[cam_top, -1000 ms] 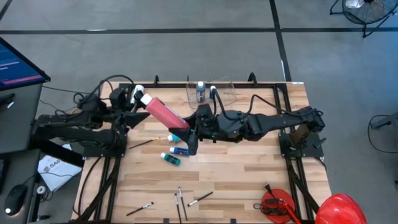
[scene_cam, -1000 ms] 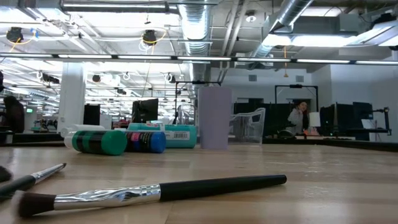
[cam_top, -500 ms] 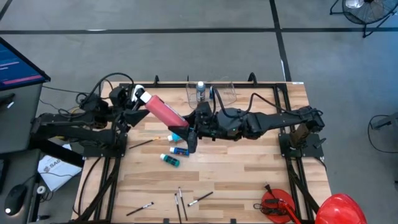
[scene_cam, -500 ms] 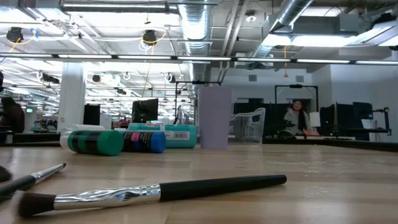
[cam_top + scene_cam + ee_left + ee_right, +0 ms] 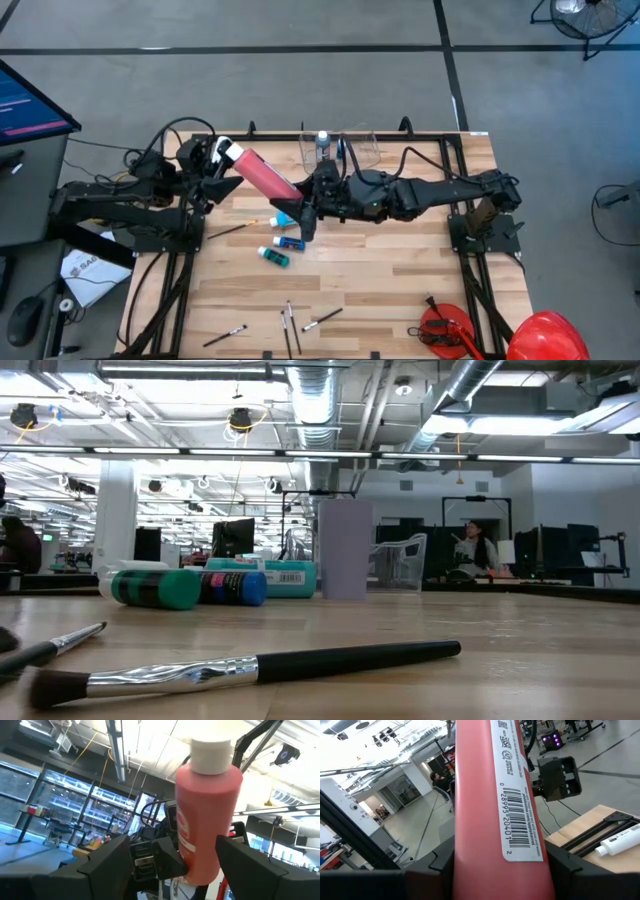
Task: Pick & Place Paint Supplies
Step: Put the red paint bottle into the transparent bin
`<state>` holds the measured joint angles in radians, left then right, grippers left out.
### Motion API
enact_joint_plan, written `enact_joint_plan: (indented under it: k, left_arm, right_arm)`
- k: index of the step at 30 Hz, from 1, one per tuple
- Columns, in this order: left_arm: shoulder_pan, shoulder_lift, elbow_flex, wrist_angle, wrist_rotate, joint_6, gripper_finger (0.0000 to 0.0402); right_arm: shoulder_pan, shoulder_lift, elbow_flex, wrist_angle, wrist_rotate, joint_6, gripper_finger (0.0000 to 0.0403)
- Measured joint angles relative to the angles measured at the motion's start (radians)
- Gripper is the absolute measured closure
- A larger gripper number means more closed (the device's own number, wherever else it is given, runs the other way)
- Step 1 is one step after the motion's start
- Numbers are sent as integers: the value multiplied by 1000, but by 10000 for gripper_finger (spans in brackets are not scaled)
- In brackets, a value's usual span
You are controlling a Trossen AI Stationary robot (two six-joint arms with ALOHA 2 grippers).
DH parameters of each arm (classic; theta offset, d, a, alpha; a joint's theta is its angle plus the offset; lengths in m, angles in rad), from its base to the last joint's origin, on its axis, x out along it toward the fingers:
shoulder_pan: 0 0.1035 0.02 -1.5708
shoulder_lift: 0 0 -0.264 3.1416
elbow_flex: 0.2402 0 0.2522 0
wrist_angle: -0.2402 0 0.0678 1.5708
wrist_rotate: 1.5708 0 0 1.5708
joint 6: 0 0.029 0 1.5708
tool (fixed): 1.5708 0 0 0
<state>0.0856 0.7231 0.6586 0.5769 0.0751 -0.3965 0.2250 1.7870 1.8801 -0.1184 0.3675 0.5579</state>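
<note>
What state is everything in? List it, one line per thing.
red paint bottle: capped, tilted off the table, clamped in the right gripper
left gripper: at its capped end
teal bottle: capped, lying on the table
blue bottle: lying down
large brush: lying flat
clear tub: holds a small bottle

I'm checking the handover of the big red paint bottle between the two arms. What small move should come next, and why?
Probably the left pincer should close on the red bottle's capped end. Its fingers flank the bottle but stand wide, while the right pincer grips the bottom end, holding the bottle tilted above the table.
</note>
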Motion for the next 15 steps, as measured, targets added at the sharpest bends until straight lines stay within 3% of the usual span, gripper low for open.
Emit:
enact_joint_plan:
  k: [8,15]
  left_arm:
    - [0,32,5,68,-44,-1,106]
    - [0,74,73,75,16,-3,106]
  right_arm:
    - [-19,0,0,0,-4,0,220]
    - [-25,2,2,-4,-4,8,225]
